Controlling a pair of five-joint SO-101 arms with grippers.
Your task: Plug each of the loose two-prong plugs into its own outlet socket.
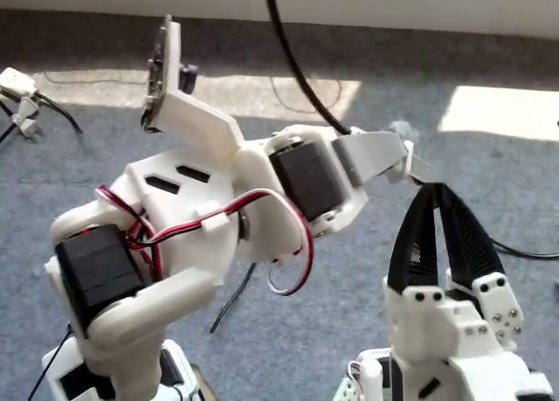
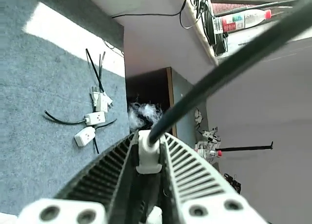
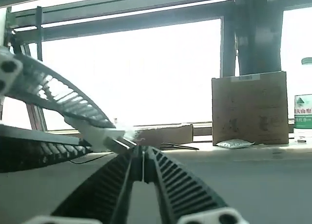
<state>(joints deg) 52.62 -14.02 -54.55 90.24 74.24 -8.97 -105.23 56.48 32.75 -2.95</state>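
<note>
The left gripper [image 2: 149, 138] is squeezing the small white plastic two-prong plug [image 2: 147, 158] up in the air. The right gripper [image 1: 434, 196] is sitting pinched shut and empty, just beside it. The thick black cable [image 2: 229, 63] may be tugging the plug crooked, so it could miss the white outlet sockets [image 2: 94, 118] on the blue carpet [image 2: 39, 87].

The plug [image 2: 147, 154] sits in the left gripper [image 2: 148, 137], above the carpet [image 2: 39, 92], with its cable [image 2: 234, 63] leading away from it, the right gripper [image 1: 434, 190] just beside the plug, and the outlet sockets [image 2: 92, 119] on the carpet well apart from the plug.
</note>
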